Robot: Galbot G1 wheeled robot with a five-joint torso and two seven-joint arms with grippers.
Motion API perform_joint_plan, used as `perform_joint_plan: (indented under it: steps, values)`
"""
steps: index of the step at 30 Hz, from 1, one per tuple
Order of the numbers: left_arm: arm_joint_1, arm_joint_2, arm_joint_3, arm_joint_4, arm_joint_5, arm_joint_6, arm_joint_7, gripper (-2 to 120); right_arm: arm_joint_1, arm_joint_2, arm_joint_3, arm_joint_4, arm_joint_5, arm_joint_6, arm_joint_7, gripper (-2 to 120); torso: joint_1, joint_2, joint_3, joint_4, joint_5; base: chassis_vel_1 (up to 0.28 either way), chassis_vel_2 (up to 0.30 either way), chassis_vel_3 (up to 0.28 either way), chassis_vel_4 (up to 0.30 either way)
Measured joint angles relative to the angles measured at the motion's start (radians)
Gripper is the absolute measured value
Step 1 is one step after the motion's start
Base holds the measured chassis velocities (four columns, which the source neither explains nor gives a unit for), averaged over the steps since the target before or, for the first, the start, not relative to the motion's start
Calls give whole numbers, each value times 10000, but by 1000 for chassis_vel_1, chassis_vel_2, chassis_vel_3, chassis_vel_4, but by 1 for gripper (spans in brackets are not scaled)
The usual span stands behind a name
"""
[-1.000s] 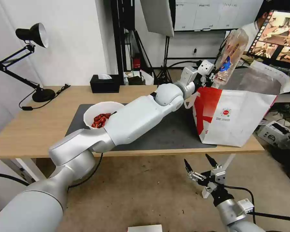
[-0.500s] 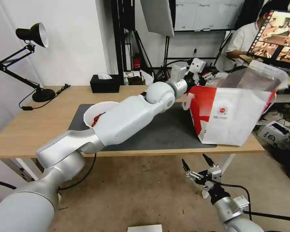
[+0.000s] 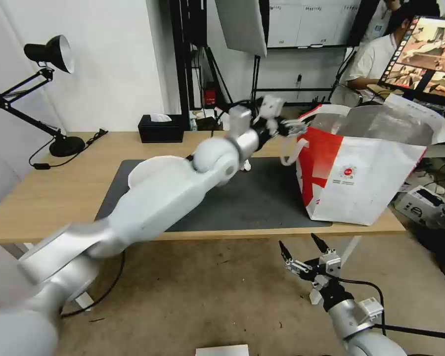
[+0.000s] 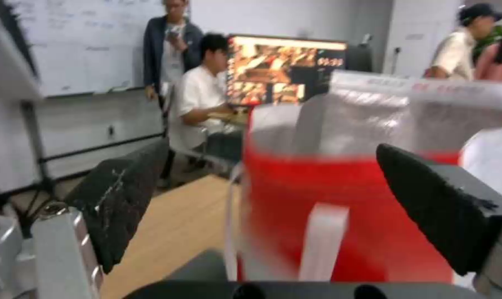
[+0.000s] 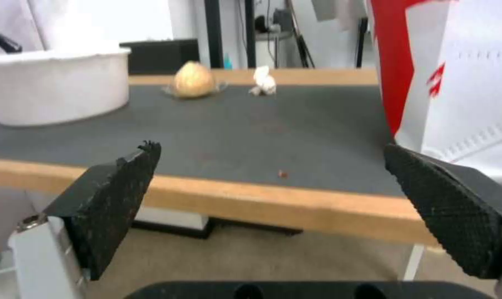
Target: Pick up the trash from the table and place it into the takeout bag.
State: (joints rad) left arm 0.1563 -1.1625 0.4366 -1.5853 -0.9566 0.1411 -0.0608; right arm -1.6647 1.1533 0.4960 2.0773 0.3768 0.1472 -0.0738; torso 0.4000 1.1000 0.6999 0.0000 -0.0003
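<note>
Beside the takeout bag (image 3: 361, 178), the left hand (image 3: 287, 127) hangs seemingly empty, fingers apart.

The left arm (image 3: 148, 198) is smeared with blur and hides most of the white bowl (image 3: 144, 170), so its contents cannot be told; the left gripper (image 3: 288, 127) is blurred beside the takeout bag (image 3: 366, 183); in the right wrist view the bag and bowl are cut off at the edges; the tissue (image 5: 264, 83) is too small to make out.
</note>
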Motion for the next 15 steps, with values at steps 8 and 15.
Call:
perform_joint_plan:
  steps: [8,15]
  values:
    - [1692,1550,-1054,-1313,668,-376,-35,100,94,-86,17,91,8,232,23,100,0,0,0,3,-3,0,0,0,0]
    - [3741,2625,-2479,-2340,1064,-565,-93,100,299,-128,-116,89,34,254,64,100,0,1,-1,-1,1,0,0,0,0]
